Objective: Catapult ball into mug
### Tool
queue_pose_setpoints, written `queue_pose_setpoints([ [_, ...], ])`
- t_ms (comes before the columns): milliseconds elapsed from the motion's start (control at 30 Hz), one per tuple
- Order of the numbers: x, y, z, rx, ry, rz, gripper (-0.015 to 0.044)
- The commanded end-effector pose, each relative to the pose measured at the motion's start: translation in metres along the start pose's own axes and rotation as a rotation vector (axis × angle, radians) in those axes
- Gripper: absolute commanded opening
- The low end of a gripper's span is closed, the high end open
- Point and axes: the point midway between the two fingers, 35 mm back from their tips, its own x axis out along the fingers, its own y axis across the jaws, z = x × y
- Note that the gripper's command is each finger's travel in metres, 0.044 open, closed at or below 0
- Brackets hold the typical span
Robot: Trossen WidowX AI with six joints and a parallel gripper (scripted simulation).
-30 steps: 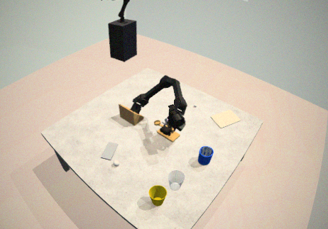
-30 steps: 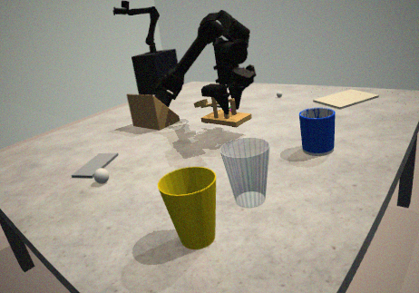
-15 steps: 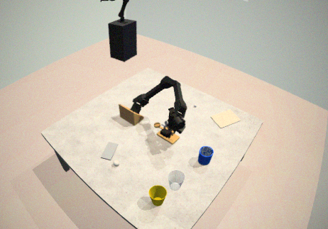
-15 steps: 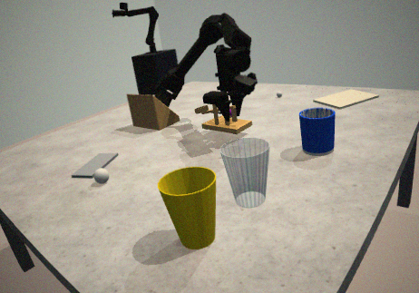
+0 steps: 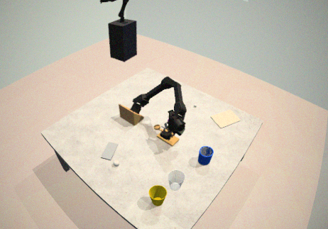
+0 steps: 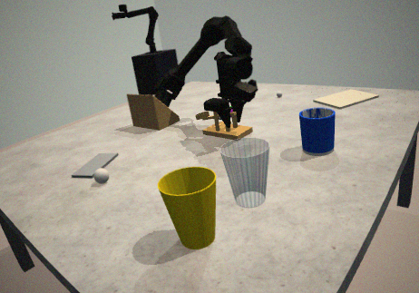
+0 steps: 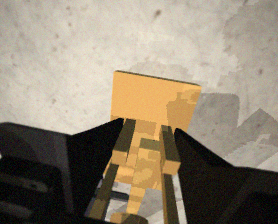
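In the middle of the top view, the wooden catapult [image 5: 172,140] [image 6: 240,131] [image 7: 150,95] sits on the tabletop [image 5: 89,123] [image 6: 54,211] [image 7: 60,60], directly beneath the gripper [image 5: 167,133] [image 6: 233,122] [image 7: 150,127]. Its fingers stand about half open, clamped on the catapult's frame, one on each side of the two uprights in the wrist view. The catapult's cup [image 5: 157,127] [image 6: 202,116] [image 7: 129,218] sticks out to the left in the exterior view and shows at the bottom edge of the wrist view. A white ball [image 5: 116,163] [image 6: 101,175] lies at lower left in the exterior view, just beside a gray plate [image 5: 109,151] [image 6: 95,165] and well apart from the gripper. The blue mug [image 5: 205,155] [image 6: 317,131] stands upright to the catapult's right in the exterior view, with bare tabletop between them. The clear cup [image 5: 176,180] [image 6: 247,172] and yellow cup [image 5: 157,195] [image 6: 192,209] stand lower in that frame, nearer the tabletop's front edge.
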Motion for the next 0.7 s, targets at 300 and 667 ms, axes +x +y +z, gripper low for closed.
queue_pose_setpoints([
  [300,-0.001,0.0,0.0,-0.001,-0.002,-0.001,0.0184],
  [667,-0.036,-0.002,0.004,0.001,-0.002,-0.005,0.044],
])
